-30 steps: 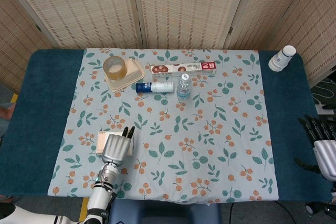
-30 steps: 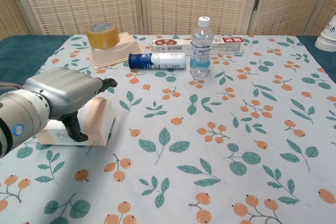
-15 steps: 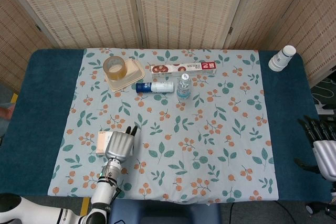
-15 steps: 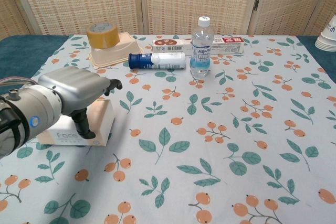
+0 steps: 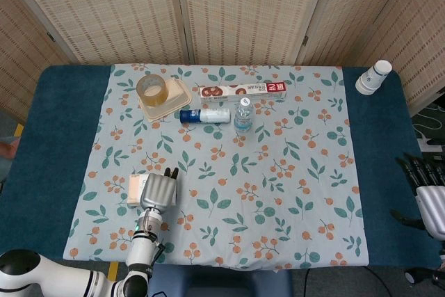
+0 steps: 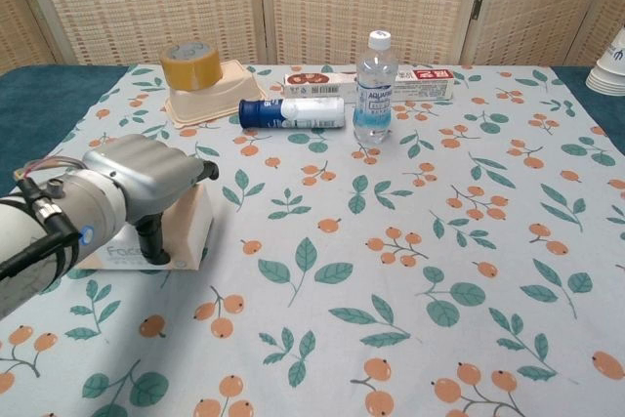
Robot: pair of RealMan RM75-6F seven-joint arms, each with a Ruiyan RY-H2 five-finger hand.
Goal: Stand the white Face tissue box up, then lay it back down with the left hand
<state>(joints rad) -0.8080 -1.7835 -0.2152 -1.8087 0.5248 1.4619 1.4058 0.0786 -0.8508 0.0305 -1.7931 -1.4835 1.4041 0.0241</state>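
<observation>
The white Face tissue box (image 6: 187, 229) lies flat on the floral cloth at the near left; its bare left part shows beside the hand in the head view (image 5: 135, 188). My left hand (image 6: 132, 181) lies over the top of the box (image 5: 158, 188). Its fingers (image 6: 207, 170) reach out straight past the box's far right edge, and the thumb (image 6: 150, 239) hangs down against the near face by the printed name. Nothing is pinched. My right hand (image 5: 425, 193) hangs off the table's right edge with fingers spread, holding nothing.
At the back stand a tape roll (image 6: 190, 64) on a beige tray (image 6: 232, 88), a lying blue-capped tube (image 6: 293, 112), a water bottle (image 6: 372, 88) and a long red-and-white box (image 6: 430, 82). Stacked paper cups (image 5: 374, 76) sit at the far right corner.
The left forearm has swung in closer to the body and the hand has shifted slightly over the box. The box stays flat in the same spot. The right hand has not moved.
</observation>
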